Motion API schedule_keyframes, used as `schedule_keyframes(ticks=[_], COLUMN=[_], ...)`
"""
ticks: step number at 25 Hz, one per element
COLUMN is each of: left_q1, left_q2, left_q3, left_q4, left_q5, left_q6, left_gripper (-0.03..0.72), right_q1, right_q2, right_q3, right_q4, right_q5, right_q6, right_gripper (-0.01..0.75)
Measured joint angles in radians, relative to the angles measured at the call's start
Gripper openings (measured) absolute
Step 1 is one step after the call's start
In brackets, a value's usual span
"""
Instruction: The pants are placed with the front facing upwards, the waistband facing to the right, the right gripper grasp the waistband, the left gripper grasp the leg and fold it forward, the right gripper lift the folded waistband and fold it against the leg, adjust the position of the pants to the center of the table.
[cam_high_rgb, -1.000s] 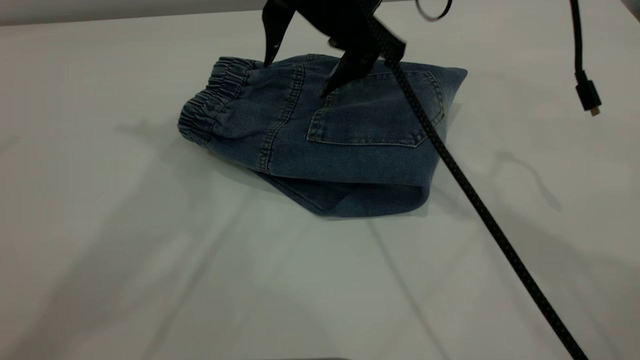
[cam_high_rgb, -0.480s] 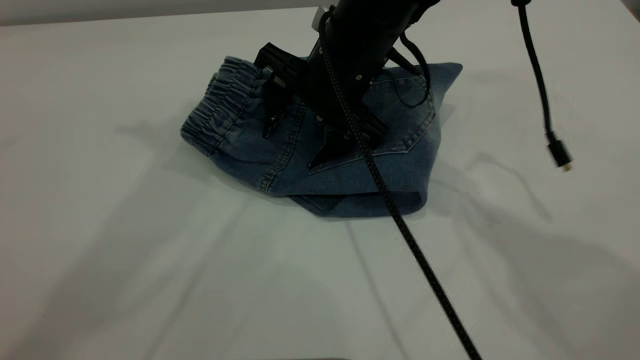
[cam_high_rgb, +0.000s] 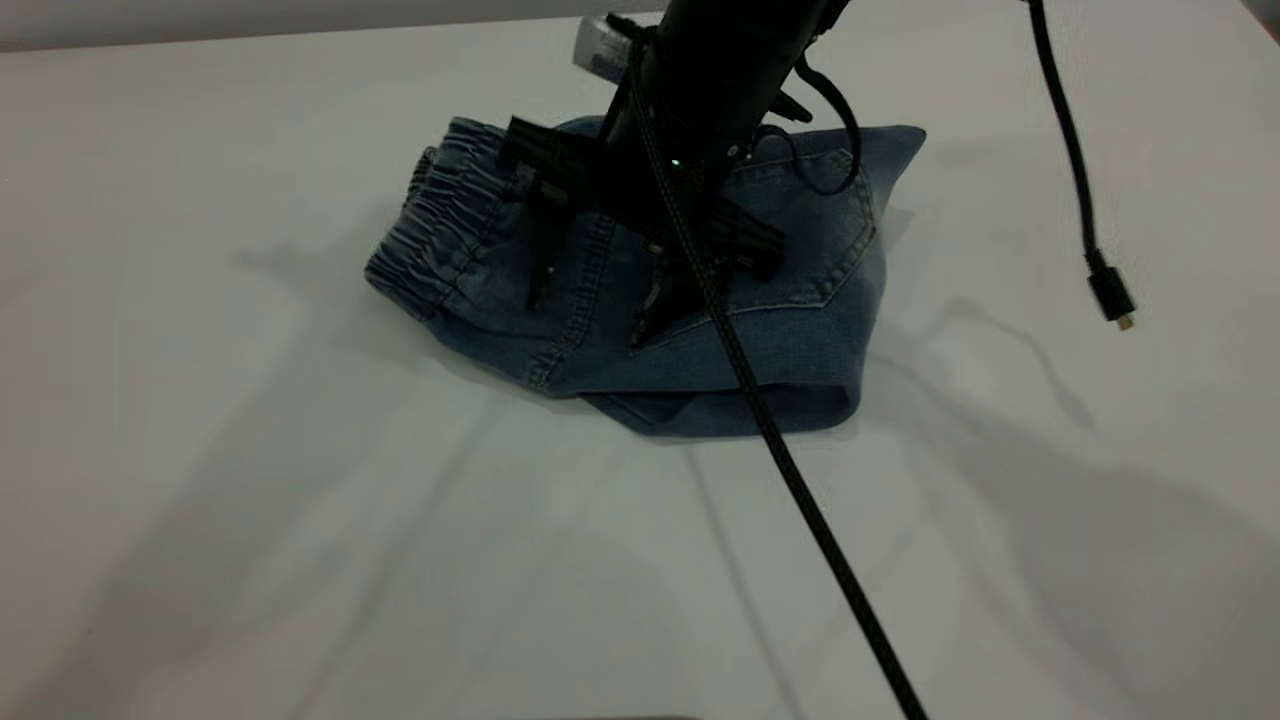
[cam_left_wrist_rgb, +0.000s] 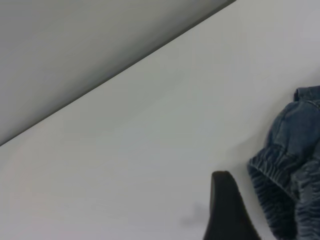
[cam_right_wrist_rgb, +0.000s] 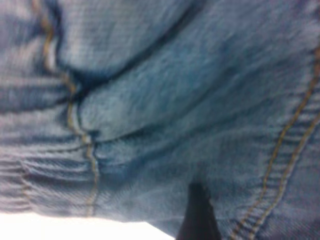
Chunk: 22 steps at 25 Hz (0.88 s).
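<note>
Here, right gripper (cam_high_rgb: 590, 320) spread wide, pointed fingertips pressing folded soft denim pants (cam_high_rgb: 800, 330).

Soft, faded blue denim pants (cam_high_rgb: 800, 330) with tan stitching and a gathered elastic waistband lie on a smooth, matt white table (cam_high_rgb: 300, 550). A braided black cable (cam_high_rgb: 800, 500) looks coarsely woven.

1. A thin black cable (cam_high_rgb: 1062, 130) hangs down from the upper edge of the exterior view, above the white counter (cam_high_rgb: 300, 500).
2. Its small dark plug with a brassy tip (cam_high_rgb: 1112, 298) dangles at the cable's lower end, free of the counter.
3. A grey wall strip (cam_high_rgb: 200, 25) runs behind the counter's far edge.
</note>
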Motion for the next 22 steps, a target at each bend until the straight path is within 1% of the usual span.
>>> schedule_keyframes(ticks=[5,10,13,16,19,22], left_q1=[0.000,0.000,0.000,0.000,0.000,0.000], left_q2=[0.000,0.000,0.000,0.000,0.000,0.000], left_q3=[0.000,0.000,0.000,0.000,0.000,0.000], left_q4=[0.000,0.000,0.000,0.000,0.000,0.000], left_q5=[0.000,-0.002,-0.009,-0.012,-0.015,-0.020], left_q6=[0.002,0.004,0.006,0.006,0.007,0.007], left_gripper=[0.389,0.389,0.389,0.389,0.389,0.389], right_q1=[0.003,0.028,0.069,0.128,0.175,0.192], right_q2=[-0.006,-0.009,-0.012,-0.017,-0.033,-0.085], right_q3=[-0.006,-0.010,-0.010,-0.010,-0.007,0.000], right_q4=[-0.142,-0.274,-0.342,-0.414,-0.504,-0.583], right_q5=[0.107,0.223,0.260,0.279,0.312,0.362], right_q6=[-0.042,-0.151,-0.199,-0.219,-0.205,-0.166], right_gripper=[0.503,0.503,0.503,0.503,0.503,0.503])
